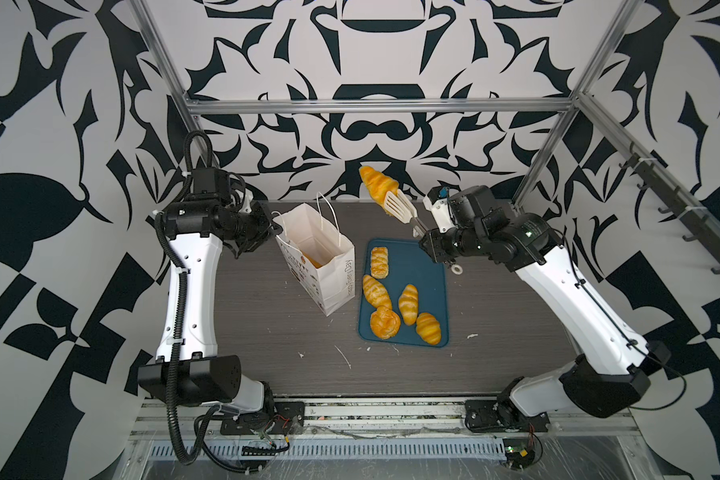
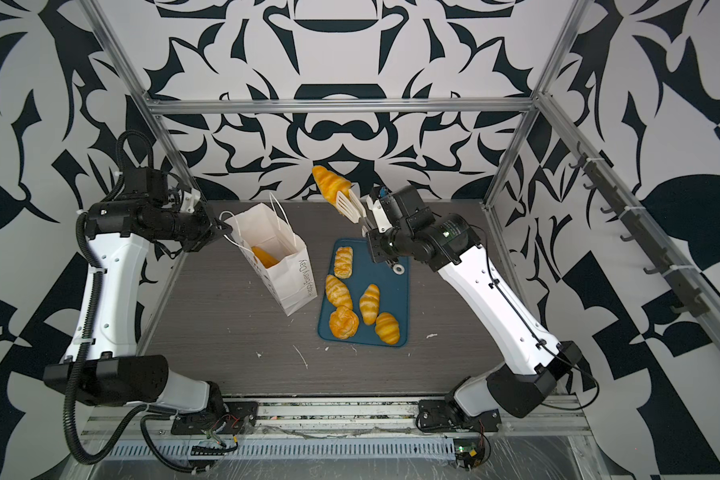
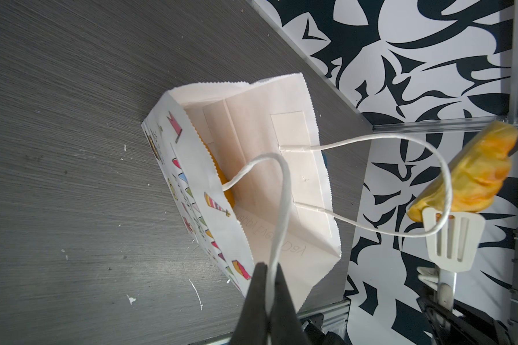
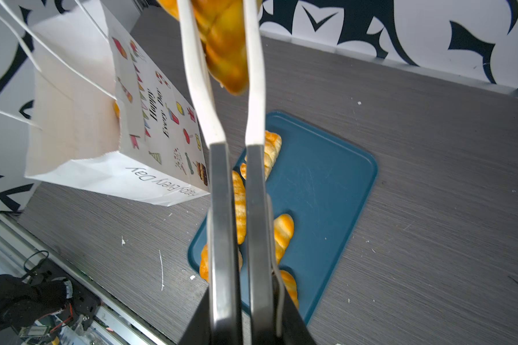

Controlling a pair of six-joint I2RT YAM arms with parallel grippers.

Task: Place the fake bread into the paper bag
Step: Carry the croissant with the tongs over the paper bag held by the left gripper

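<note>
Grey wood-grain desk (image 1: 267, 332), flecked with white scraps (image 1: 344, 355), sits inside black-and-white patterned walls (image 1: 59, 124). Left hand (image 3: 269, 268) is pinched on the cord handle (image 3: 285, 206) of the paper bag (image 1: 333, 282). Right hand (image 1: 430, 244) clamps white tongs (image 1: 398, 205) holding one fake bread (image 1: 377, 183) above the desk, five more on the teal tray (image 1: 429, 266).

We see a matt paper bag (image 1: 329, 266) with a twisted cord handle (image 3: 283, 191), glossy fake bread (image 1: 376, 180), tongs (image 4: 222, 209) of brushed metal with smooth plastic blades, a matt plastic tray (image 4: 326, 179), a wood-grain table (image 4: 431, 209).
</note>
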